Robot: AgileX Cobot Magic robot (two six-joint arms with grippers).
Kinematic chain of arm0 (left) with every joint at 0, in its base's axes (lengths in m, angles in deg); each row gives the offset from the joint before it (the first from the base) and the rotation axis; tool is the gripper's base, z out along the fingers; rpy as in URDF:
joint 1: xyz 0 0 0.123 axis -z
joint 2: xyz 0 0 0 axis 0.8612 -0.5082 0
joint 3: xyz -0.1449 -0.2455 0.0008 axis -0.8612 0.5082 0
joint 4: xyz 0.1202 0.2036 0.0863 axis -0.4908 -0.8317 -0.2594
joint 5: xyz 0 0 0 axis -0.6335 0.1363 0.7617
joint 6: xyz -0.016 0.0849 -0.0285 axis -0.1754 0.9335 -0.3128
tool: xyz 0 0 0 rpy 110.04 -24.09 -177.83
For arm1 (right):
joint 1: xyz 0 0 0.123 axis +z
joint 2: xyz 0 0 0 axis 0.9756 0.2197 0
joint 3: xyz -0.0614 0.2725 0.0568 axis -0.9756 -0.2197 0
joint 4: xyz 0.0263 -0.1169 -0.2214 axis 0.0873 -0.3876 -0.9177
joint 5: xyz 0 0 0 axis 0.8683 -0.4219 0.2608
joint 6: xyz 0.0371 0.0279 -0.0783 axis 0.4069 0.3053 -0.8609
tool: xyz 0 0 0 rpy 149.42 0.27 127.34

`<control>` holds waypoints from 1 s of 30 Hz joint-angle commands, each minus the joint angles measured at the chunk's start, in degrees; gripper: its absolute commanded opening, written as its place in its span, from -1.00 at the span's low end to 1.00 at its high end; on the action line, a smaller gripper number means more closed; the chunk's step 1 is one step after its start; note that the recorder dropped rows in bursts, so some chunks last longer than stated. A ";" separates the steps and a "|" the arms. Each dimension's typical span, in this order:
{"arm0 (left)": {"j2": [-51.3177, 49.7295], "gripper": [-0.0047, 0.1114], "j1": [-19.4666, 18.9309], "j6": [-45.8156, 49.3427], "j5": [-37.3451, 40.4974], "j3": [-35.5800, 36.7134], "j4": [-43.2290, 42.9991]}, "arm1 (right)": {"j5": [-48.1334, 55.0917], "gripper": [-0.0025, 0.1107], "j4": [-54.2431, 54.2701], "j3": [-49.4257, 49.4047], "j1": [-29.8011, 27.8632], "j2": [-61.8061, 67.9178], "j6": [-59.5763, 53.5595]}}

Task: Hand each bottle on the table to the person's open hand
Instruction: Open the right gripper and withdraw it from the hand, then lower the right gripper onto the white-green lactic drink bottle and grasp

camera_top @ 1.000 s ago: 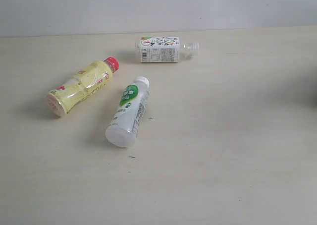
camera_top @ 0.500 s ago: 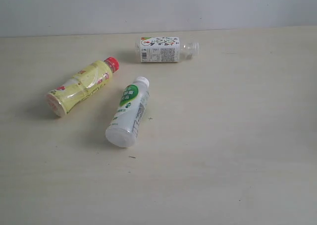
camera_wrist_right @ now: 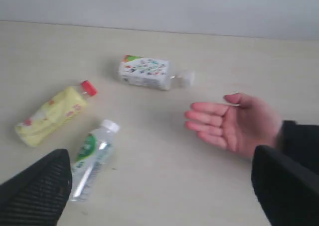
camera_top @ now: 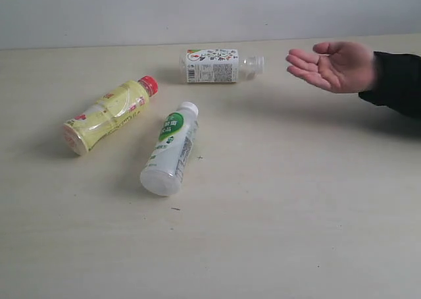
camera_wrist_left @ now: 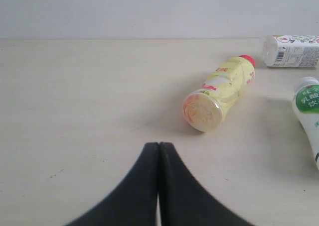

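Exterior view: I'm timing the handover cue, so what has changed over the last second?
A bare palm-up human hand in a black sleeve entered from the right, above the pale beige table. The yellow red-capped plastic bottle, white green-labelled bottle and clear printed-label bottle lie unmoved.

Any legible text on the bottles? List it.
"乳酸" / "饮", as far as it reads: green label of the white plastic bottle, cut by the frame edge.
On the clear plastic bottle with white printed label: barcode and fine print, too small.
On the yellow red-capped bottle: red print, blurred.

Likely a lab bench — pale beige table [camera_top: 296, 213], plain grey wall [camera_top: 197, 9].
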 commanded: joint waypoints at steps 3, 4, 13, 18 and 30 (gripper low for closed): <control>0.38 -0.92 0.34 -0.16 -0.38 0.00 -0.04 | -0.41 0.67 8.98 -2.21 3.91 3.73 4.72; 0.38 -0.92 0.34 -0.16 -0.38 0.00 -0.04 | -0.41 0.67 7.27 -2.97 5.85 4.38 6.02; 0.38 -0.92 0.34 -0.16 -0.38 0.00 -0.04 | -4.15 0.67 -8.97 -10.79 22.14 10.39 24.45; 0.38 -0.92 0.34 -0.16 -0.38 0.00 -0.04 | -8.17 0.67 -14.74 -11.36 30.32 16.69 34.16; 0.38 -0.92 0.34 -0.16 -0.38 0.00 -0.04 | -16.17 0.67 -18.08 -8.59 37.03 32.24 43.49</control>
